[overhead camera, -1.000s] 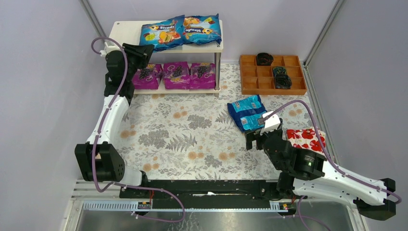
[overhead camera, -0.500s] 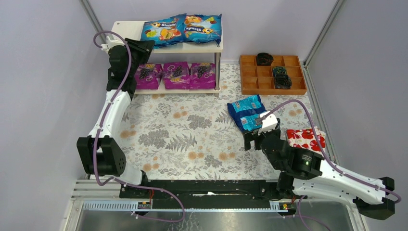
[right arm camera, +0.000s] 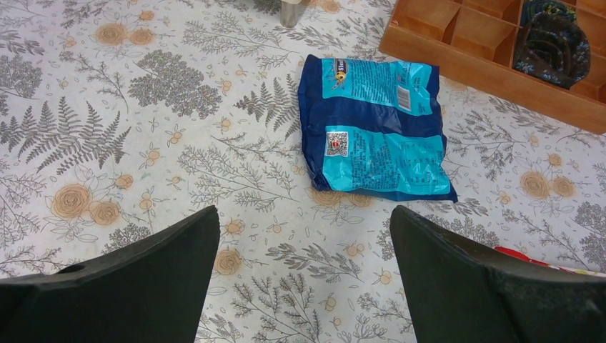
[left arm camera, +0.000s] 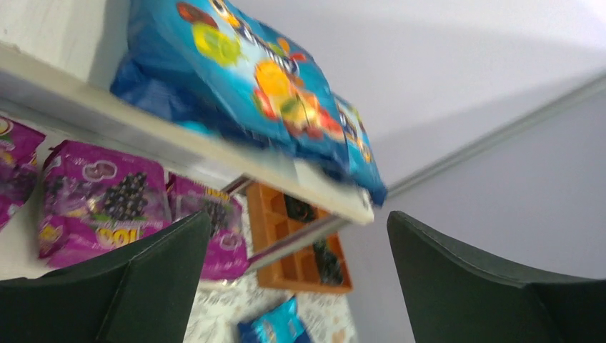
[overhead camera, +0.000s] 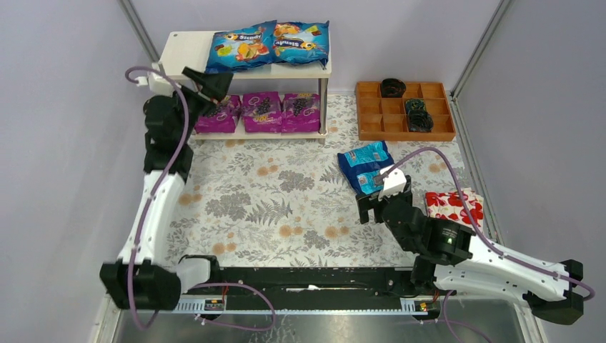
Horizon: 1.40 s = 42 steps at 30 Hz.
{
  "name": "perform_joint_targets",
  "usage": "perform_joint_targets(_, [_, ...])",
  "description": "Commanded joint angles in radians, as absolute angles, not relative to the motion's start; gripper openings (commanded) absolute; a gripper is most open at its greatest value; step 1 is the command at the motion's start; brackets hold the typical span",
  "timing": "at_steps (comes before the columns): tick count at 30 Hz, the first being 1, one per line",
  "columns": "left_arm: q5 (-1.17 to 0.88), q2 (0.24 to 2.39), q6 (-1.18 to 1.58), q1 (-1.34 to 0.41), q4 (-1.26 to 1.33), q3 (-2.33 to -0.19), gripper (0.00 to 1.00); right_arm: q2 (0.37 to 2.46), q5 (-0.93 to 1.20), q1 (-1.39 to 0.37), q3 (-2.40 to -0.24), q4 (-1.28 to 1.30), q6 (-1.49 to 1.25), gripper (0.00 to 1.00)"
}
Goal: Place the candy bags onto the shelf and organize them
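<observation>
The shelf (overhead camera: 187,46) stands at the back left. Two blue candy bags (overhead camera: 239,48) (overhead camera: 300,41) lie side by side on its top board, and three purple ones (overhead camera: 218,114) (overhead camera: 262,111) (overhead camera: 300,111) line its lower board. My left gripper (overhead camera: 209,86) (left arm camera: 299,218) hangs open and empty just in front of the shelf's left end, slightly above the top board's edge. A third blue bag (overhead camera: 366,166) (right arm camera: 375,132) lies back side up on the floral cloth. My right gripper (overhead camera: 382,194) (right arm camera: 304,214) is open just short of that bag, touching nothing.
An orange compartment tray (overhead camera: 405,111) holding dark items sits at the back right, close to the loose blue bag. A white packet with red flowers (overhead camera: 454,206) lies beside the right arm. Grey walls close in both sides.
My left gripper has opened, let go of the left blue bag on the top board, and drawn back towards me. The right gripper has barely moved.
</observation>
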<state>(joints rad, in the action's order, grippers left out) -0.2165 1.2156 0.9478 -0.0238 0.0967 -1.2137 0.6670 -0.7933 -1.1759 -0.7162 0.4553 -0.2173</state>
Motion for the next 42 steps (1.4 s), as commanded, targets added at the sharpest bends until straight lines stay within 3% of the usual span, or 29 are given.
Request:
perform_joint_targets(1, [-0.401, 1.062, 0.732, -0.023, 0.082, -1.038, 0.99, 0.706, -0.766, -1.172, -0.702, 0.378, -0.213, 0.96])
perform_joint_targets(7, [-0.613, 0.99, 0.674, -0.054, 0.062, -0.744, 0.99, 0.828, -0.717, -1.171, -0.668, 0.296, -0.224, 0.96])
perform_joint_targets(14, [-0.576, 1.036, 0.574, -0.104, -0.068, -0.732, 0.99, 0.995, -0.697, -1.123, -0.645, 0.236, -0.314, 1.0])
perform_joint_targets(24, [-0.618, 1.208, 0.504, -0.162, -0.113, -0.825, 0.99, 1.248, -0.259, -0.617, -0.788, 0.222, -0.327, 1.0])
perform_joint_targets(31, [-0.651, 1.149, 0.519, -0.172, -0.11, -0.781, 0.99, 1.428, 0.067, -0.288, -0.902, 0.162, -0.347, 1.0])
perform_joint_targets(42, [-0.608, 1.153, 0.489, -0.198, -0.15, -0.799, 0.99, 1.739, 0.23, -0.187, -1.169, 0.294, -0.249, 1.0])
